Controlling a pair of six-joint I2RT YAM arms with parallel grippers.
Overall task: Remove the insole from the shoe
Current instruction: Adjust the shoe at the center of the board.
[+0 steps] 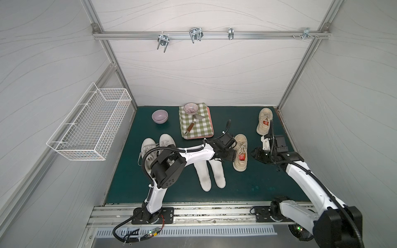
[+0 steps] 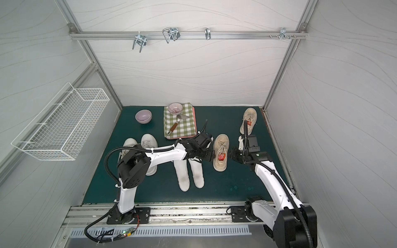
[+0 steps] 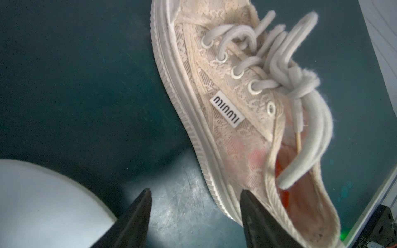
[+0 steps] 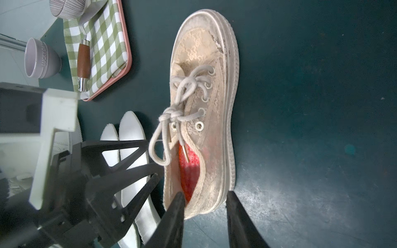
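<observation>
Beige lace shoe (image 1: 240, 153), ribbed rubber sole, is laid right of desk (image 1: 247, 189) centre, long axis front-to-back, toe pointed at back edge; red insole (image 1: 242, 157) seen inside. Flanking it, left tool (image 3: 195, 191) and right tool (image 4: 205, 193) are held parted, empty.

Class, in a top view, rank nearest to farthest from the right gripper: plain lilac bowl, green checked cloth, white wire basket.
From right gripper:
1. Green checked cloth, back centre.
2. Plain lilac bowl, back left.
3. White wire basket, left wall.
</observation>
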